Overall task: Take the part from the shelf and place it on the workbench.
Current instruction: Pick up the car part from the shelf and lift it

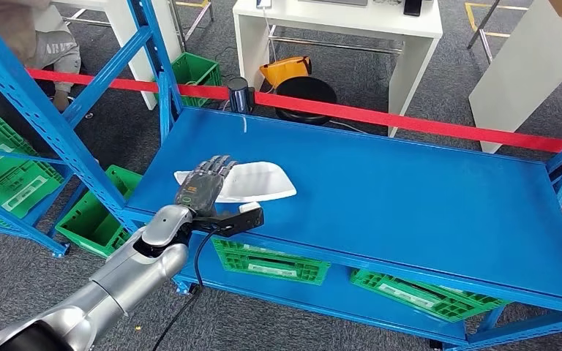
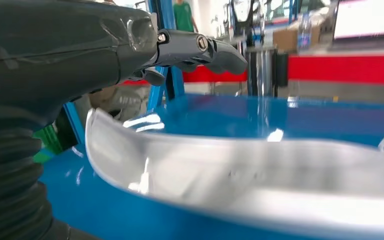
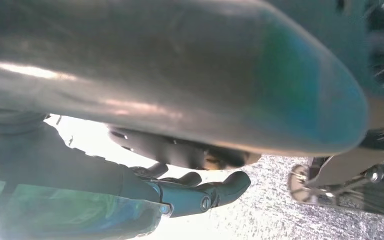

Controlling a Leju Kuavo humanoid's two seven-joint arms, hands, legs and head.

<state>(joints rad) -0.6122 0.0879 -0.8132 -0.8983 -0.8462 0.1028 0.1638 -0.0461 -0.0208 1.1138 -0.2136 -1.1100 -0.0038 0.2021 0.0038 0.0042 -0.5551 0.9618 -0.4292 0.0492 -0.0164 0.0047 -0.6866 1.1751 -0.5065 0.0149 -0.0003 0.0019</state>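
The part point(image 1: 260, 183) is a flat white curved piece lying on the blue workbench point(image 1: 410, 190) near its front left corner. My left hand point(image 1: 205, 183) hovers over the part's left end with its fingers stretched out and spread. In the left wrist view the fingers point(image 2: 205, 47) stand above the part point(image 2: 260, 175) with a gap between them, and the part rests on the blue top. My right hand point(image 3: 190, 195) hangs over grey floor, fingers loosely bent and holding nothing.
A blue shelf frame point(image 1: 36, 110) with green crates point(image 1: 7, 175) stands to the left. More green crates point(image 1: 271, 262) sit on the bench's lower level. Red barrier tape point(image 1: 410, 121) runs behind the bench, past a black stool point(image 1: 305, 91). A person point(image 1: 44, 36) stands at the top left.
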